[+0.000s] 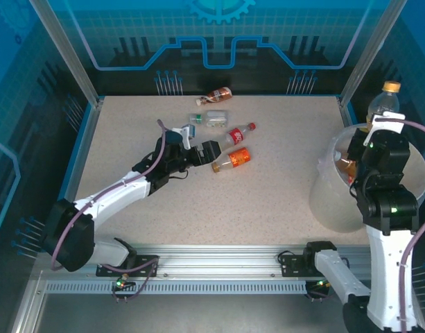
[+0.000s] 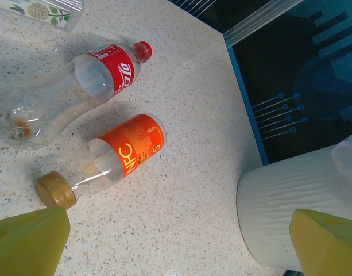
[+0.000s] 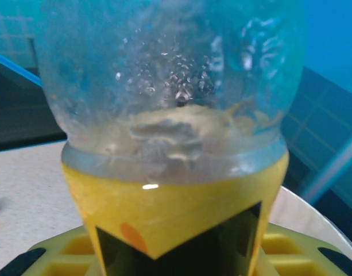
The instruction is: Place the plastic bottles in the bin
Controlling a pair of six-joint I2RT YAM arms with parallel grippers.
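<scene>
Several plastic bottles lie at the table's far middle: a brown-labelled one (image 1: 218, 94), a clear one with a green cap (image 1: 209, 119), a red-labelled one (image 1: 238, 134) (image 2: 101, 75) and an orange-labelled one (image 1: 233, 159) (image 2: 121, 150). My left gripper (image 1: 200, 144) (image 2: 178, 247) stands open just left of the orange-labelled bottle, nothing between its fingers (image 2: 29, 241). My right gripper (image 1: 380, 125) (image 3: 176, 259) is shut on an upright yellow-labelled bottle (image 1: 383, 100) (image 3: 176, 149) with a golden cap, held above the bin (image 1: 333, 198) (image 2: 296, 207) at the far right. An orange-labelled bottle lies inside the bin.
Blue enclosure walls and aluminium posts (image 1: 66, 55) ring the speckled table (image 1: 267, 201). The bin stands close to the right wall. A rail (image 1: 219, 253) runs along the near edge by the arm bases.
</scene>
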